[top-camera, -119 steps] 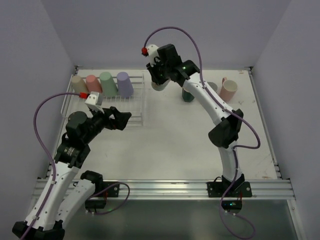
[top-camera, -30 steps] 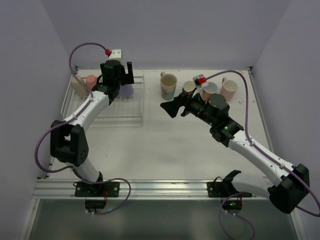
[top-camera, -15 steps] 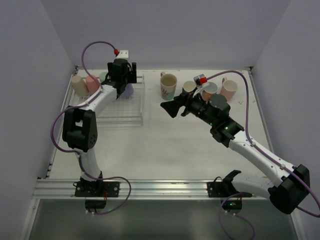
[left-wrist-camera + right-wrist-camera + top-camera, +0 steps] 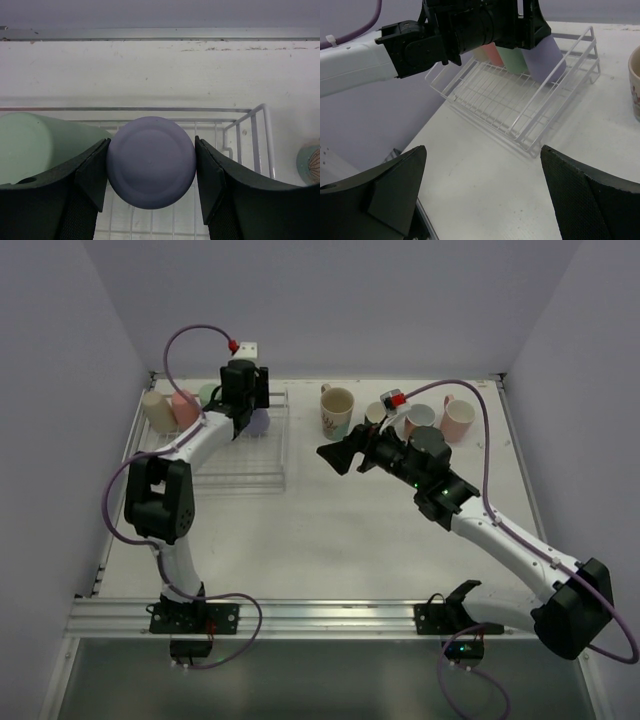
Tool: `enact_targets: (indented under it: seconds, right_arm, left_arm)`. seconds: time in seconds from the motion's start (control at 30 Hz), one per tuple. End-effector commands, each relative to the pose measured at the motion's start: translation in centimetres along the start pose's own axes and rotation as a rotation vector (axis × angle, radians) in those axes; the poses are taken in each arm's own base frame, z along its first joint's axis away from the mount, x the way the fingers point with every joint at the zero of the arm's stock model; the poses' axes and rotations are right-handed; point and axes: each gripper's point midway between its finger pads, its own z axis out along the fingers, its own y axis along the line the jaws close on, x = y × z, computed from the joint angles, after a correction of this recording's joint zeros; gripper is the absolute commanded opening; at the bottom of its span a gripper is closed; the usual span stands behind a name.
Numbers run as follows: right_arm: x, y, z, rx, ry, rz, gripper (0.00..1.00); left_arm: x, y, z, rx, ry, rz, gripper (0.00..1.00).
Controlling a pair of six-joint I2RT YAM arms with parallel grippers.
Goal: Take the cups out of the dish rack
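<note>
My left gripper (image 4: 150,152) is clamped on the lilac cup (image 4: 149,167) at the dish rack's (image 4: 510,107) far right end, beside the mint cup (image 4: 40,145). My right gripper (image 4: 482,167) gapes wide, empty.

No legible text, label, brand or number on the cups (image 4: 337,412), dish rack (image 4: 245,465) or tabletop (image 4: 330,540).
</note>
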Motion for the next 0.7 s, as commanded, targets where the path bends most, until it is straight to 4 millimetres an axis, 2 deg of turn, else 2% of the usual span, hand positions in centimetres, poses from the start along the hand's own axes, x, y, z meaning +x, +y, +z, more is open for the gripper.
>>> enact_targets:
  seconds: [0.0,0.03,0.13,0.17,0.27,0.37,0.4,0.43,0.47,0.5,0.53,0.67]
  right_arm:
    - [-2.0,2.3,0.5,-0.084,-0.049,0.022,0.99]
    - [-2.0,2.4,0.6,-0.087,-0.053,0.036,0.99]
    - [-2.8,3.1,0.8,-0.107,-0.094,0.111,0.99]
    - [-3.0,3.3,1.0,-0.108,-0.103,0.155,0.99]
    - [-3.5,4.0,1.5,-0.155,-0.133,0.224,0.99]
    - [-3.4,4.6,2.2,-0.198,-0.129,0.274,0.99]
    - [-3.2,4.7,2.3,-0.209,-0.124,0.287,0.99]
    - [-3.1,4.7,2.4,-0.216,-0.117,0.301,0.99]
    - [-2.7,4.8,2.6,-0.223,-0.107,0.324,0.99]
    - [-2.7,5.0,2.6,-0.242,-0.115,0.327,0.99]
    - [-2.5,5.1,2.6,-0.247,-0.115,0.336,0.99]
    - [-1.9,5.3,2.6,-0.281,-0.113,0.361,0.99]
  left_arm:
    - [-6.5,0.4,-3.5,0.033,-0.166,-0.084,0.37]
    - [-8.1,0.6,-5.4,0.049,-0.204,-0.112,0.36]
    - [-10.2,-0.1,-8.8,0.130,-0.260,-0.204,0.34]
    - [-10.7,0.0,-10.7,0.154,-0.280,-0.254,0.33]
    - [-11.2,-0.2,-15.0,0.235,-0.317,-0.322,0.32]
    - [-10.9,-0.2,-19.1,0.314,-0.340,-0.403,0.31]
    - [-11.0,-0.8,-20.4,0.375,-0.356,-0.424,0.31]
    - [-11.7,-0.8,-22.9,0.429,-0.402,-0.450,0.30]
    - [-9.9,-1.2,-23.2,0.459,-0.370,-0.492,0.31]
    - [-10.0,-2.1,-24.5,0.540,-0.378,-0.510,0.30]
    - [-9.2,-2.5,-25.9,0.592,-0.378,-0.528,0.30]
    - [-8.6,-4.0,-29.3,0.768,-0.363,-0.635,0.30]
